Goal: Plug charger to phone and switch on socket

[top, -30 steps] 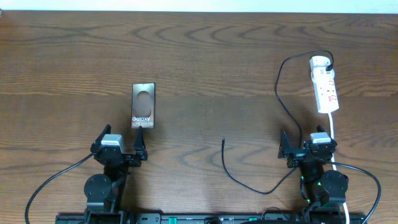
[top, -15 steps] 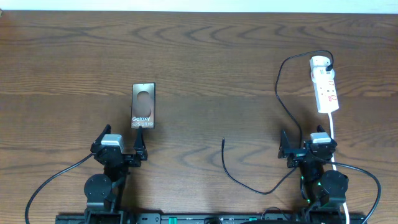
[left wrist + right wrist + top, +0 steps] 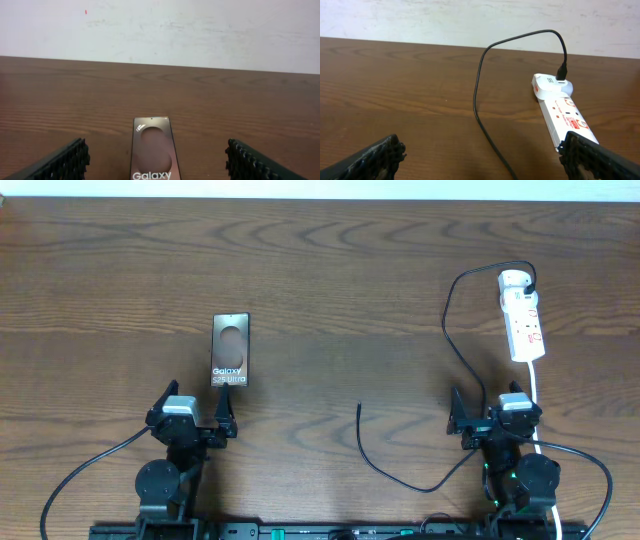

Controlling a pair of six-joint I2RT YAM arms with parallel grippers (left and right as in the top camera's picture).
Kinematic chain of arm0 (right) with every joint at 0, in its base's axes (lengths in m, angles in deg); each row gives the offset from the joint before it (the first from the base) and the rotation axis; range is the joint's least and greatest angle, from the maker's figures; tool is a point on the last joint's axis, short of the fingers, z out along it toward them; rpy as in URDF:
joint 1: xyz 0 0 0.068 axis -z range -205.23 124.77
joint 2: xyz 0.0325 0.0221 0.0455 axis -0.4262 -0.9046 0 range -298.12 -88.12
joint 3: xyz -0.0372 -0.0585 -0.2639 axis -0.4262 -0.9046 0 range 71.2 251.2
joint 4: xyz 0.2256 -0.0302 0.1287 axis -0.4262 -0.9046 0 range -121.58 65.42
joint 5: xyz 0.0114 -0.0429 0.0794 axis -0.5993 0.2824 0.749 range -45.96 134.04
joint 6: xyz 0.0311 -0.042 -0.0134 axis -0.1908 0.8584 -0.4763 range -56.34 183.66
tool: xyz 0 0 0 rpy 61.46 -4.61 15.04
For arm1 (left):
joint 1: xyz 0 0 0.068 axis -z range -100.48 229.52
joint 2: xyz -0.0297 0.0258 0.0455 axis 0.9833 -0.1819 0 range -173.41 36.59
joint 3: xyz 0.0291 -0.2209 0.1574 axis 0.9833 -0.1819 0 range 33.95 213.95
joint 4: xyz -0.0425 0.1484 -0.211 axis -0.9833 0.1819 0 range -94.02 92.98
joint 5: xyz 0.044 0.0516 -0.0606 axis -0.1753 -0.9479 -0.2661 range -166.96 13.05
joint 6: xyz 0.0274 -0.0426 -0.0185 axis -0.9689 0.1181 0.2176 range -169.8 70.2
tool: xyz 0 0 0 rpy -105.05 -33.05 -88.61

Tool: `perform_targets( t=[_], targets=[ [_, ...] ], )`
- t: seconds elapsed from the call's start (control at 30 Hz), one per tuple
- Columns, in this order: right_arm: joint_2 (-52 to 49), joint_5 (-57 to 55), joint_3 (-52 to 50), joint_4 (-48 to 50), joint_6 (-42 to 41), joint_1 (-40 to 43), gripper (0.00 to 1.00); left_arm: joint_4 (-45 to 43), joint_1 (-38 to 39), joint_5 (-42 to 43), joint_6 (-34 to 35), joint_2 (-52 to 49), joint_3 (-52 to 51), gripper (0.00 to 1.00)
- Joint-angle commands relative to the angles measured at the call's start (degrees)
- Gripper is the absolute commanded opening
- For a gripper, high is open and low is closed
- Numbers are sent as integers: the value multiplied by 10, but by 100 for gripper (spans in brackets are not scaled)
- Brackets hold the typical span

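The phone (image 3: 230, 349) lies flat on the table at the left, lettering toward me; it also shows in the left wrist view (image 3: 151, 150) between the fingers and ahead of them. My left gripper (image 3: 194, 418) is open and empty just below the phone. The socket (image 3: 522, 315) lies at the far right; the right wrist view shows it too (image 3: 565, 112). The charger (image 3: 452, 330) is plugged into the socket's far end with its black plug (image 3: 561, 74), and its cable (image 3: 481, 100) runs down to a free tip (image 3: 359, 406) at mid-table. My right gripper (image 3: 494, 418) is open and empty below the socket.
The socket's white cord (image 3: 537, 395) runs down past my right gripper. Thicker black arm cables (image 3: 90, 465) loop at the front edge on both sides. A white wall (image 3: 160, 30) stands behind the table's far edge.
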Motion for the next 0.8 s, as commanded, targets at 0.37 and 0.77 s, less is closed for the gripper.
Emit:
perform_targets(
  t=[0.37, 0.77],
  targets=[
    [3, -7, 0, -3, -8, -2, 99, 22, -4, 7, -8, 3, -9, 86],
    [3, -7, 0, -3, -8, -2, 99, 5, -4, 8, -7, 3, -9, 86]
  ],
)
